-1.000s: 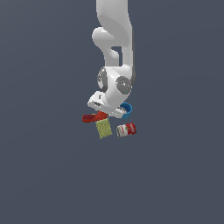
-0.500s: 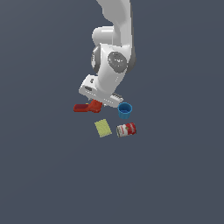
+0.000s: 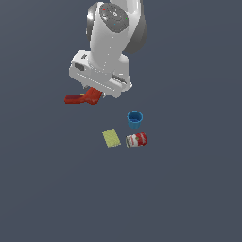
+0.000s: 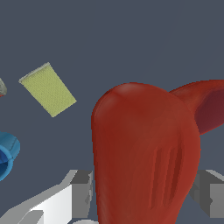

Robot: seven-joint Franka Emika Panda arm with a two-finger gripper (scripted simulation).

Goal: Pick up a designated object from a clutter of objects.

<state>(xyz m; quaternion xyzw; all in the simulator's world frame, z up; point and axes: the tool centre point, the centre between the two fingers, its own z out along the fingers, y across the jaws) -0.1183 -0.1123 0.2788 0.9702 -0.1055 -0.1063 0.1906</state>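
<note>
The designated object (image 3: 81,98), all red and bent, hangs above the floor with my gripper (image 3: 96,93) shut on its thicker body. Its narrower end sticks out toward the exterior view's left. In the wrist view the red body (image 4: 144,153) fills the space between both grey fingers (image 4: 81,192), and the handle end (image 4: 205,103) bends away. The clutter of objects lies below and to the exterior view's right: a blue cup (image 3: 134,118), a yellow-green pad (image 3: 111,138) and a red-and-white can (image 3: 136,140).
The wrist view also shows the pad (image 4: 48,89) and the edge of the blue cup (image 4: 6,153) on the dark grey floor (image 3: 189,189). The white arm (image 3: 111,38) hides what lies behind it.
The arm has lifted the red object away from the other items, up and toward the exterior view's left. Cup, pad and can have stayed where they were.
</note>
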